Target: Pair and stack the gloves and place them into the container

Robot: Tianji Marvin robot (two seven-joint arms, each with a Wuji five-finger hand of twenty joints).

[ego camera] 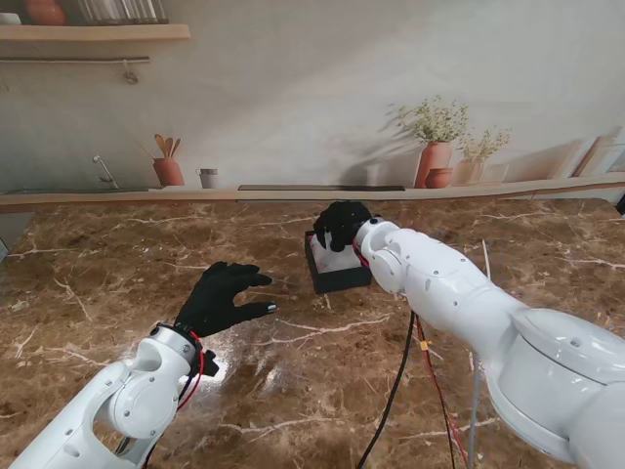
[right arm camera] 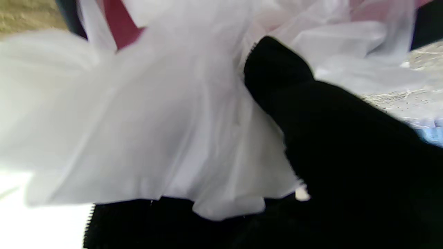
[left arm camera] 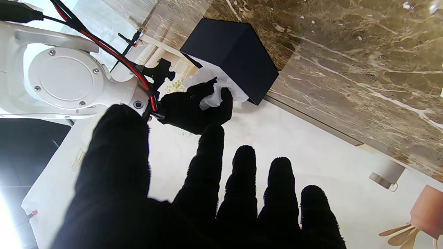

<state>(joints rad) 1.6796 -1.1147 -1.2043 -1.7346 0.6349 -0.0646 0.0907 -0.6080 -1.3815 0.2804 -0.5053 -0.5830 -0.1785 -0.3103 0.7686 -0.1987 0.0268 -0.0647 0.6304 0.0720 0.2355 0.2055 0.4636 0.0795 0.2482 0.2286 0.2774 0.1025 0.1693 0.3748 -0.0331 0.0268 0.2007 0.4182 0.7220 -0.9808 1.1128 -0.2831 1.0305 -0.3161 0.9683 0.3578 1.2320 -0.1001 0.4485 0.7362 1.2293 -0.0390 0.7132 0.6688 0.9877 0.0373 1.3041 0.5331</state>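
Your right hand point(ego camera: 341, 225) is curling over the white gloves point(right arm camera: 166, 114) bunched in the black container point(ego camera: 335, 277), while your left hand point(ego camera: 221, 296) is hovering spread and empty, so loose folds are risking snagging your fingers and dragging out as you lift.

A brown marble table point(ego camera: 117, 254) is spreading across the stand's view. Black and red cables point(ego camera: 415, 391) are trailing over it on the right, nearer to me. Beyond its far edge, a printed kitchen backdrop point(ego camera: 293, 88) is showing terracotta pots point(ego camera: 435, 161) with plants.
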